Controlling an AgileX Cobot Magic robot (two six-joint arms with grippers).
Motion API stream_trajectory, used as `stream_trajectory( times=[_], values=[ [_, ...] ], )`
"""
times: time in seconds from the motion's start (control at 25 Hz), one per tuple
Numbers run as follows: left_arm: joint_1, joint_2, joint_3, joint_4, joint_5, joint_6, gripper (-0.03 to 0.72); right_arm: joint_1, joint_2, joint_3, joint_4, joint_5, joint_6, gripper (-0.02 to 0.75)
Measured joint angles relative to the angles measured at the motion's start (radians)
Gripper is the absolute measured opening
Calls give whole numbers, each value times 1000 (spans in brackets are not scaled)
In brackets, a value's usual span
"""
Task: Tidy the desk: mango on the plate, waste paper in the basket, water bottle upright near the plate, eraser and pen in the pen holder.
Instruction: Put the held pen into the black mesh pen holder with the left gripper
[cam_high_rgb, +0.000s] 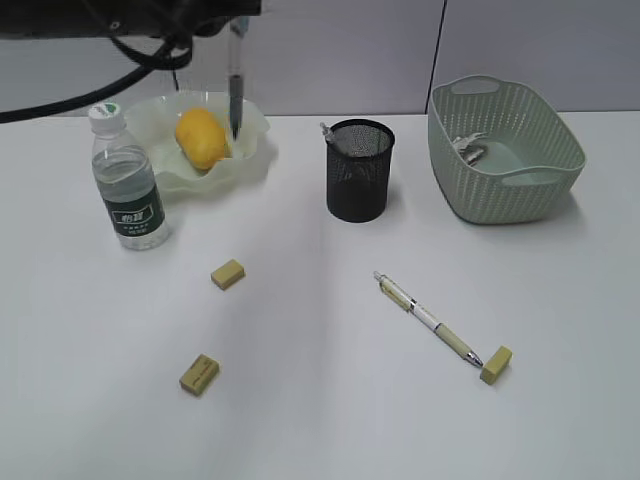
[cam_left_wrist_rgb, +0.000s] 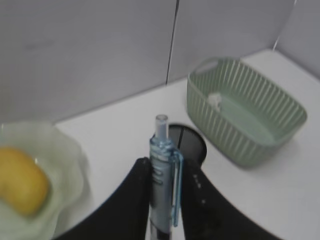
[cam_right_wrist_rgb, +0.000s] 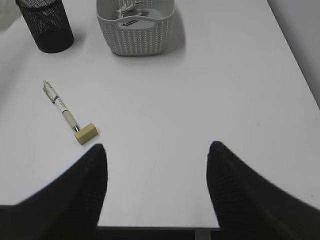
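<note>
**Pen carried toward the holder**

The left gripper (cam_left_wrist_rgb: 162, 192) is clamped on a blue pen (cam_left_wrist_rgb: 163, 175), hanging over the plate (cam_high_rgb: 255, 150). A tilted release could miss the pen holder (cam_high_rgb: 359, 170) or tip it. The right gripper (cam_right_wrist_rgb: 156, 165) stands apart, empty. Mango (cam_high_rgb: 202, 137) on plate; waste paper (cam_high_rgb: 470, 148) in basket (cam_high_rgb: 520, 185); 3 erasers (cam_high_rgb: 228, 273) and a second pen (cam_high_rgb: 428, 320) on the desk (cam_high_rgb: 320, 400).

A smooth yellow-orange oval mango (cam_high_rgb: 201, 137) lies in a pale green translucent ruffled plate (cam_high_rgb: 255, 150). The clear plastic water bottle (cam_high_rgb: 126, 180) wears a dark green label and white cap. The black wire-mesh cylindrical pen holder (cam_high_rgb: 360, 170) contrasts with the sage-green woven-pattern plastic basket (cam_high_rgb: 505, 150).
</note>
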Motion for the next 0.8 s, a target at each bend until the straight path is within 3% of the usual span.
stream_trajectory(
  times=[0.36, 0.8],
  values=[
    [-26, 213, -34, -9, -512, -16, 145, -1, 0, 0, 0, 0, 0, 498],
    [-36, 469, -245, 83, -646, -169, 145, -1, 0, 0, 0, 0, 0, 497]
  ],
)
